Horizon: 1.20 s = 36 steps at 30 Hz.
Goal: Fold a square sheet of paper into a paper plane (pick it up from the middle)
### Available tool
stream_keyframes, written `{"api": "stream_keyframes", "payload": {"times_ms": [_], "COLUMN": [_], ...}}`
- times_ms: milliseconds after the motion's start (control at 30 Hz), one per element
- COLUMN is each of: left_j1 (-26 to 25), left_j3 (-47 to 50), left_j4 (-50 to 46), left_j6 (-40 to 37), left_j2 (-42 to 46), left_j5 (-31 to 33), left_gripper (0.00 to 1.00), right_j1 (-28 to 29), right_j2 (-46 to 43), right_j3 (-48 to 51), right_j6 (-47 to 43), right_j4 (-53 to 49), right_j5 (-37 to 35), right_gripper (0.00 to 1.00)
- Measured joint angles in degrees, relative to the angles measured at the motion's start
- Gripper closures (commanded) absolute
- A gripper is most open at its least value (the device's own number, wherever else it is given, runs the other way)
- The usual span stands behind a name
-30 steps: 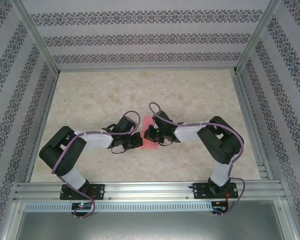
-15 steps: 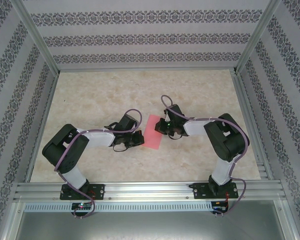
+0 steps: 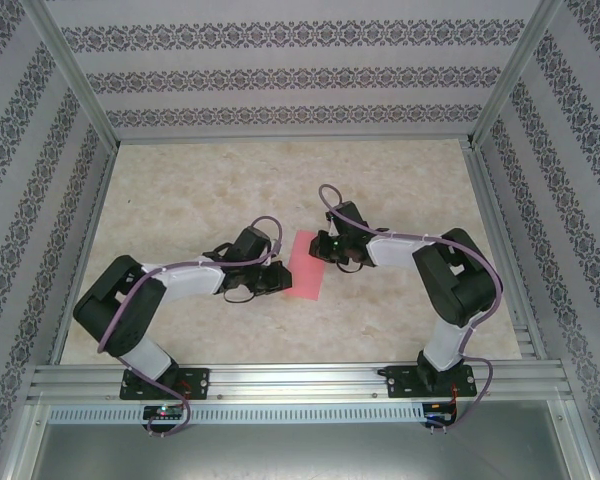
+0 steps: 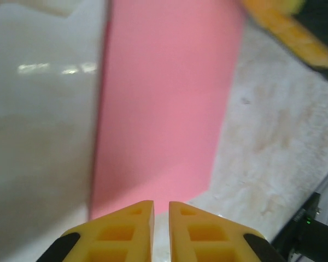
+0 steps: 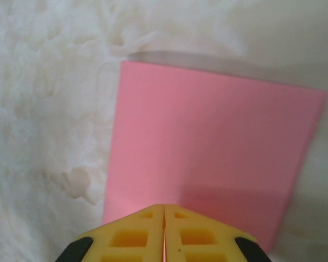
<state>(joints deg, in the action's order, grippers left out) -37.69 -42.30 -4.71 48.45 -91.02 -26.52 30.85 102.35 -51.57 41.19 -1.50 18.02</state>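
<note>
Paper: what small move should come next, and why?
Probably part the left gripper wider and ease it onto the near edge of the paper: it lies flat between both grippers, the left jaws show only a slit, and the right gripper is shut.

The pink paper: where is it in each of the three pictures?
Top external: the pink paper lies mid-table, between the two arms.
Left wrist: upper middle, above the yellow jaws.
Right wrist: centre to right, above the yellow jaws.
Shared landmark: the pale marbled table under it.
</note>
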Motion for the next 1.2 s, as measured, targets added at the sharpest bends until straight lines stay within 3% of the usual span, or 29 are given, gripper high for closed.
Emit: {"api": "stream_keyframes", "payload": {"times_ms": [300, 533, 633, 767, 967, 1200], "left_j1": [0.1, 0.2, 0.2, 0.2, 0.2, 0.5], "left_j3": [-5.9, -6.3, -6.3, -6.3, -8.0, -10.6], "left_j4": [-4.0, -4.2, -4.2, -3.9, -3.9, -4.0], "left_j6": [-3.4, -4.3, -4.3, -4.3, -4.5, -4.5], "left_j2": [0.5, -2.5, -3.3, -4.2, -8.1, -11.6], "left_j5": [4.7, 6.5, 6.4, 6.3, 6.5, 8.8], "left_gripper": [0.82, 0.86, 0.87, 0.88, 0.89, 0.90], "right_j1": [2.9, 5.9, 6.1, 5.4, 4.5, 5.9], "right_j2": [5.2, 5.9, 4.6, -2.0, -16.6, -22.0], "right_j3": [-4.8, -6.5, -6.1, -3.6, 3.8, 12.1], "right_j6": [-1.4, -8.1, -8.3, -5.6, 2.8, 11.3], "right_j4": [-2.6, -7.4, -9.1, -10.9, -10.5, -11.2], "right_j5": [0.1, 3.9, 4.5, 2.2, -3.2, -5.7], "right_gripper": [0.88, 0.89, 0.80, 0.58, 0.49, 0.41]}}
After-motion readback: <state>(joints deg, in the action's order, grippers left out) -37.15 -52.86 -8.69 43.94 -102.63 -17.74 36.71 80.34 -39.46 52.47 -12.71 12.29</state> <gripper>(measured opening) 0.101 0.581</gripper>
